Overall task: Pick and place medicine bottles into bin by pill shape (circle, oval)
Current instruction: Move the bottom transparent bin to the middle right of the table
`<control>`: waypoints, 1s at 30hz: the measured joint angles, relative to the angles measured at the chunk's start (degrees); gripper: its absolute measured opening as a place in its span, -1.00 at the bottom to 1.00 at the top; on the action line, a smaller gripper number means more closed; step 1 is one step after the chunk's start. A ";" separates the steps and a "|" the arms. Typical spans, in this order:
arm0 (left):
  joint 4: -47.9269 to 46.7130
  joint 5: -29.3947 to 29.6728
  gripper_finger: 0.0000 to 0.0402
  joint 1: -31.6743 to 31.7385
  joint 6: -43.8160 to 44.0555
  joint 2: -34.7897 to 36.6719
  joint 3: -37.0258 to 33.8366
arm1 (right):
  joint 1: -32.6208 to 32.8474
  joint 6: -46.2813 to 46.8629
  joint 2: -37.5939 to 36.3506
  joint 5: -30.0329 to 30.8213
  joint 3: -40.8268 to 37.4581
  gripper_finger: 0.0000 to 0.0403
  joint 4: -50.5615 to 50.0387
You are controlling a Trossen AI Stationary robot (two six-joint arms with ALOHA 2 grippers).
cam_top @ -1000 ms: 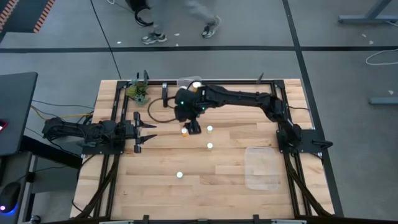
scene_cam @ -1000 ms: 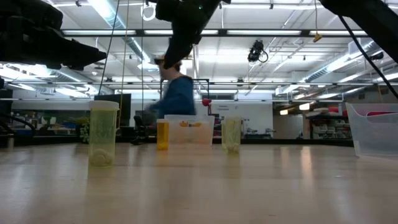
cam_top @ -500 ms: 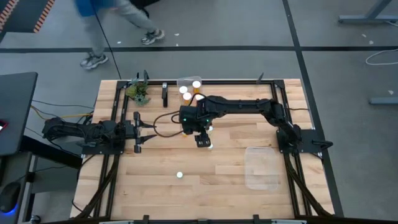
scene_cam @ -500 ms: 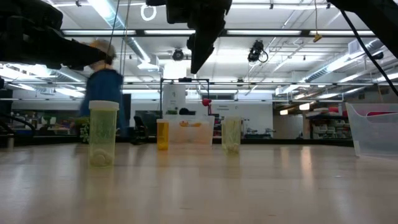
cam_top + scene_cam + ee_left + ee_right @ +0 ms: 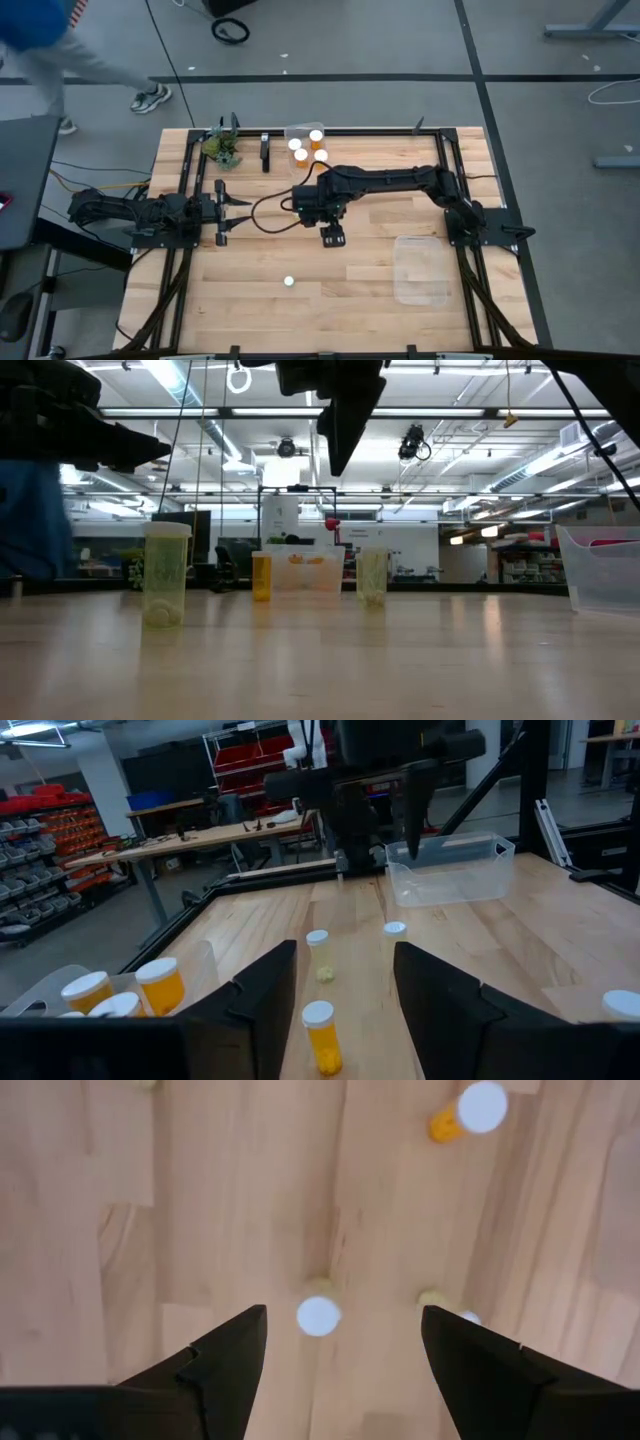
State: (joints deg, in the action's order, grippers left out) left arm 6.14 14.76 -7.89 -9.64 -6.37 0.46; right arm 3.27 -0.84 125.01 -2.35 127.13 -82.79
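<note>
Wooden table [image 5: 250, 300] carries loose bottles [image 5: 318, 1316]. Right gripper [image 5: 331, 236] hovers open and empty above two close ones; closing may knock the neighbour, it seems. Left gripper [image 5: 222, 212] waits partly open at the table's left side. Four bottles sit in the bin [image 5: 296, 131].

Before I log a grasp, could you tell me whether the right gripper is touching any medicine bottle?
Apart. In the low view the right gripper hangs well above the medicine bottles on the table, with clear space beneath its open fingers.

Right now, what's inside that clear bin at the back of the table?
The far bin holds four white-capped orange bottles. The pills inside them can't be made out. The other clear bin looks empty.
</note>
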 joint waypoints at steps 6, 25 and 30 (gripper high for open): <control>0.02 -0.01 -0.10 -0.01 -0.01 0.00 0.01 | 2.76 1.94 0.02 1.69 0.00 0.36 0.02; 0.00 0.01 -0.11 -0.01 0.01 0.00 0.00 | 9.07 4.93 0.02 7.30 0.00 0.36 0.00; 0.02 0.01 -0.10 0.00 0.00 0.01 0.00 | 11.17 6.63 0.02 10.20 -0.46 0.36 0.66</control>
State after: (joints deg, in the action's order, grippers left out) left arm 6.15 14.76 -7.89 -9.64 -6.36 0.46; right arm 14.43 5.80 125.03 7.85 126.67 -82.13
